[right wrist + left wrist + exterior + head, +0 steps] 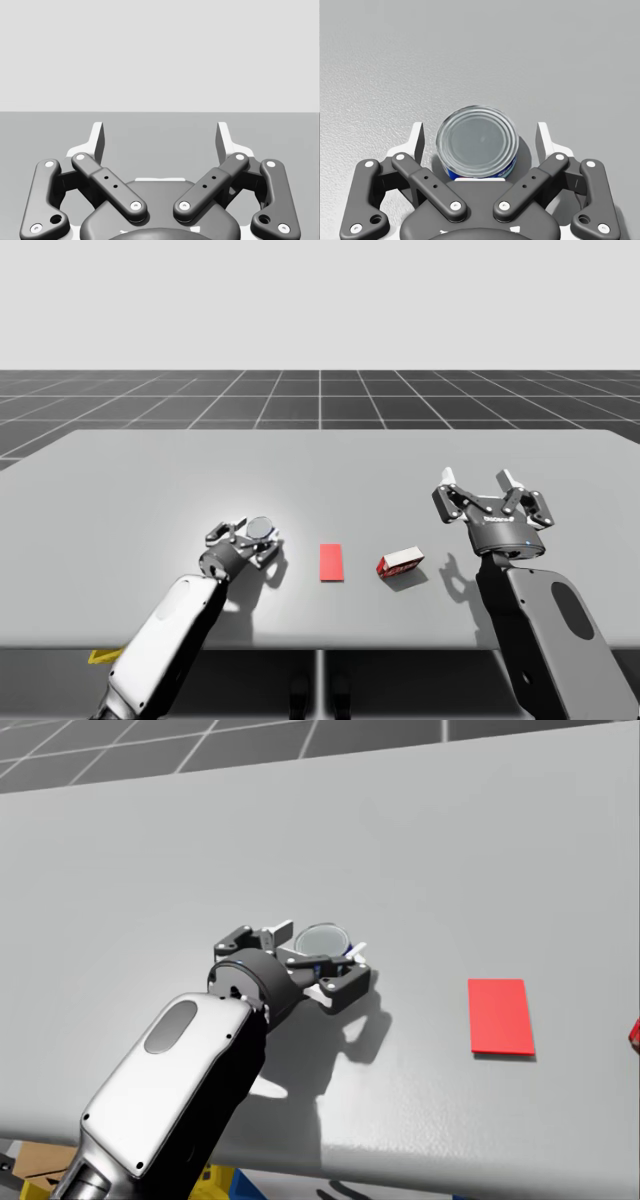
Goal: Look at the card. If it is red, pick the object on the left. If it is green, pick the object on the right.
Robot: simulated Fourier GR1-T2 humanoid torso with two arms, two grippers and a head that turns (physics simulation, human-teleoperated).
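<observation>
L forearm [168,632] white, R forearm [548,645] grey; fingertips [546,144] white.

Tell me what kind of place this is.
Looks like a bare simulator test scene, not a real room: a plain grey table standing on a dark grid floor, with a red card, a can and a small red box on it.

The grey table [150,470] carries a round can [261,529], a red card [332,562] and, seemingly, a small red box [400,562].

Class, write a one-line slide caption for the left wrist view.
Left gripper, open, straddles an upright blue-sided can on the grey table, both fingers clear of it.
</observation>
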